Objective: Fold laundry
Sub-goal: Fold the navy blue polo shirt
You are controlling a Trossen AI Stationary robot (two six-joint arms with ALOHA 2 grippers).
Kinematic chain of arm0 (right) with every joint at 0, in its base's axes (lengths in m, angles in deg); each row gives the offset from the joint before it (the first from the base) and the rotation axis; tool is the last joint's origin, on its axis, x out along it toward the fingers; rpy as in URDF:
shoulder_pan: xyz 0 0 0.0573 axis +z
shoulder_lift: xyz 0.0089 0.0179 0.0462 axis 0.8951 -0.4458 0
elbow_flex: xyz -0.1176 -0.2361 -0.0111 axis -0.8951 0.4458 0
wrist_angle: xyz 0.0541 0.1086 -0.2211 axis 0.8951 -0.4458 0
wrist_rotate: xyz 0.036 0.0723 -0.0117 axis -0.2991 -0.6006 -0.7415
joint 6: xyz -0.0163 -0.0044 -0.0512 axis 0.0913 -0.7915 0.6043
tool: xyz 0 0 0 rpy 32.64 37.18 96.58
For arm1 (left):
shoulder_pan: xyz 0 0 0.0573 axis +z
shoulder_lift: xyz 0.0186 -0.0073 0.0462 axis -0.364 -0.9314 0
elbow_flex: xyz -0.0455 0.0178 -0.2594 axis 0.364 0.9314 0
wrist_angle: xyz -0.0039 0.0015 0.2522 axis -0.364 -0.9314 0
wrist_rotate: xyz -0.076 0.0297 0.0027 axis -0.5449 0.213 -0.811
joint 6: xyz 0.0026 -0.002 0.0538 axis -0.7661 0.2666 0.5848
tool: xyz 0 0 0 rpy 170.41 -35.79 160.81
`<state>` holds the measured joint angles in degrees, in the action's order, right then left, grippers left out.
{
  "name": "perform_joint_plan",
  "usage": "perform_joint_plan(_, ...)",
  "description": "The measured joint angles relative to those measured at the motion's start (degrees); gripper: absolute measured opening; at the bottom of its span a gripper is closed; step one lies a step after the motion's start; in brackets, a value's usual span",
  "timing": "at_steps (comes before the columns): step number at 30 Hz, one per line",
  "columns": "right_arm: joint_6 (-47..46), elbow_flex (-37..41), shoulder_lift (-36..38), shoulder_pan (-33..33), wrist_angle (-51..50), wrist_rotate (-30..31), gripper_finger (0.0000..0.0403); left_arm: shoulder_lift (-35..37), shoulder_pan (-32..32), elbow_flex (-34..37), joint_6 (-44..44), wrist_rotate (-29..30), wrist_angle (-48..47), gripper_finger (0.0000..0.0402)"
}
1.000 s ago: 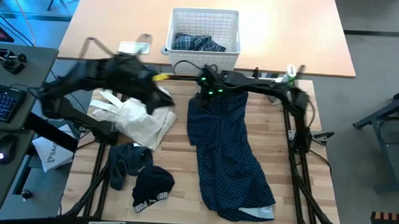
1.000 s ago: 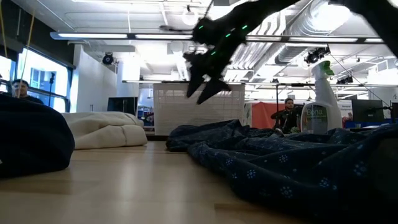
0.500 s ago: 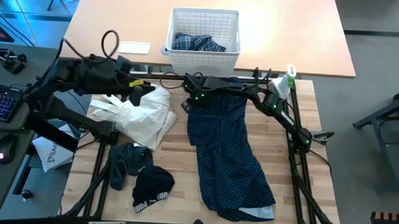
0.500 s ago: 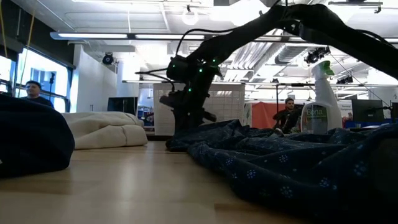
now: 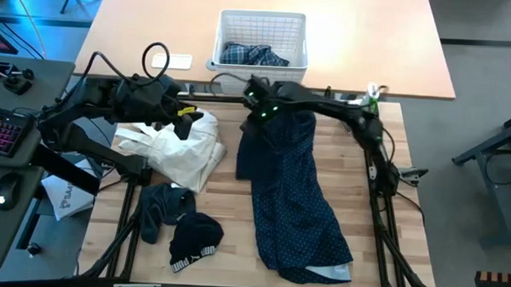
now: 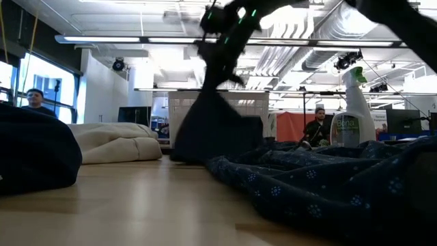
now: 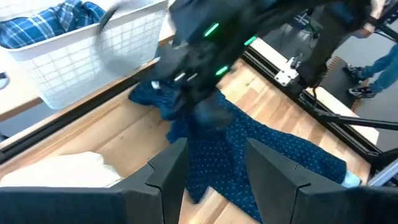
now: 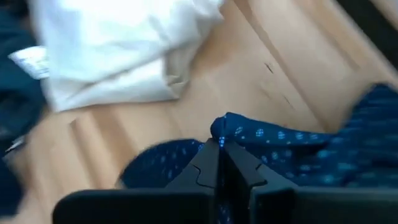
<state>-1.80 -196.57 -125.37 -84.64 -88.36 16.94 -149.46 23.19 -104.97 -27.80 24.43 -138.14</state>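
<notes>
The navy shirt (image 5: 292, 196) is spread down the worktop (image 5: 227, 211), its far corner pinched in the closed right hand (image 5: 258, 116) and lifted near the basket (image 5: 261, 41). The left hand (image 5: 181, 124) is held part-open, empty, over the white cloth (image 5: 174, 153). The pinch is blurred in the low view.

basket: white lattice basket (image 5: 261, 37), far table edge
bottle: spray bottle (image 6: 347, 109), right side
keyboard: lit keyboard (image 5: 2, 133), desk left
mouse: mouse (image 5: 7, 188) nearby

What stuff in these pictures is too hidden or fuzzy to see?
- Plaid shirt: the high view shows it bunched inside the basket, so its shape is hidden.
- Right gripper: motion-blurred in the low view.
- Navy shirt: its underside is hidden in every view.
</notes>
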Motion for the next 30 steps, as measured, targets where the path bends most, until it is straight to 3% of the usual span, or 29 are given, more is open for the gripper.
perform_joint_plan(6, 6.76, 2.51, 9.05, -0.80, -5.82, -0.48, 0.0001, 0.04, 0.00, 0.00, 0.42, 0.78, -0.27, 0.0147)
perform_joint_plan(11, 7.03, 18.25, 14.59, -3.87, 5.48, -3.75, 0.0001, 0.04, 0.00, 0.00, 1.32, 1.47, -0.26, 0.0147)
perform_joint_plan(14, 4.41, 25.94, 14.40, -7.18, 13.20, -4.40, 0.0001, 0.02, 0.00, 0.00, 2.19, 2.67, -0.26, 0.0147)
perform_joint_plan(17, 5.30, 29.03, 14.69, -9.45, 12.04, -4.70, 0.0000, -0.13, 0.00, 0.00, 2.31, 3.27, -0.24, 0.0147)
perform_joint_plan(20, 12.02, 31.64, 15.26, -9.69, 6.37, -4.75, 0.0000, -0.15, 0.00, 0.00, 2.17, 3.27, -0.26, 0.0147)
perform_joint_plan(23, 18.46, 36.15, 15.26, -9.66, 6.56, -4.75, 0.0000, -0.38, 0.00, 0.00, 1.92, 3.27, -0.26, 0.0147)
perform_joint_plan(26, 18.94, 40.87, 14.86, -9.90, 9.13, -3.37, 0.0000, -0.71, 0.00, 0.00, 1.90, 3.39, -0.99, 0.0147)
perform_joint_plan(30, 18.80, 39.74, 14.80, -10.03, 9.89, -3.82, 0.0000, -1.68, 0.01, -0.02, 1.83, 3.64, -1.62, 0.0147)
